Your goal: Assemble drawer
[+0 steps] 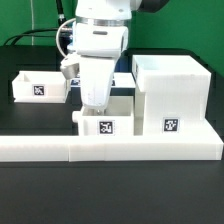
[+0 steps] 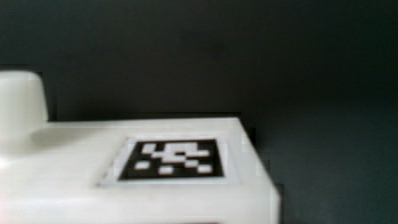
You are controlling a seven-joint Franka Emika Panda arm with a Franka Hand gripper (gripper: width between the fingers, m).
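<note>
The tall white drawer housing (image 1: 171, 92) stands at the exterior view's right, its square tag facing the camera. A small white tagged tray (image 1: 112, 125) sits just beside it, in the middle. My gripper (image 1: 95, 107) reaches down into this tray and is closed on its wall; the fingertips are hidden. In the wrist view the tray (image 2: 107, 190) fills the near part of the picture, with its tag (image 2: 175, 160) and round knob (image 2: 18, 100) showing. A second tagged tray (image 1: 38, 88) rests further back at the exterior view's left.
The long low white L-shaped wall (image 1: 110, 150) runs along the front, touching the middle tray and the housing. The table is black. The arm's white body (image 1: 98, 45) blocks the view behind the middle tray.
</note>
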